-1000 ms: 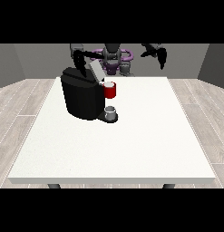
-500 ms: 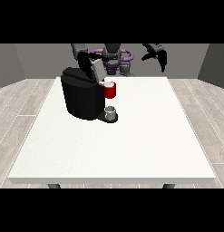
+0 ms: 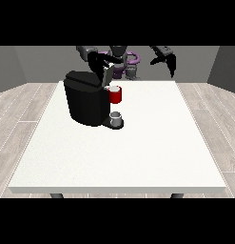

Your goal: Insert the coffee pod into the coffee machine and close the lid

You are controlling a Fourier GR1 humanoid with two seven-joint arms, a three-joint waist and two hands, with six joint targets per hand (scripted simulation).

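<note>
The coffee pod (image 3: 109,88) looks like a small pale thing sitting in the top of the red brew head (image 3: 116,95), at the front of the black coffee machine (image 3: 88,100). It is too small for us to be sure it is all the way in. We think a pod like this is light and stiff, with thin sides that could dent, so we would hold it by its rim.

The lid (image 3: 108,75) stands tilted up just behind the pod, so it is not closed yet. We think the lid is hard plastic on a hinge, and we would push down on its top edge.

The hand at the view's left (image 3: 96,61) is just above the lid and near it. We cannot tell if it touches the lid, or how its fingers lie.

The hand at the view's right (image 3: 169,60) hangs in the air, well apart from the machine. Its fingers point down, relaxed, holding nothing.

A small gray cup (image 3: 116,117) sits under the brew head on the machine's black base.
</note>
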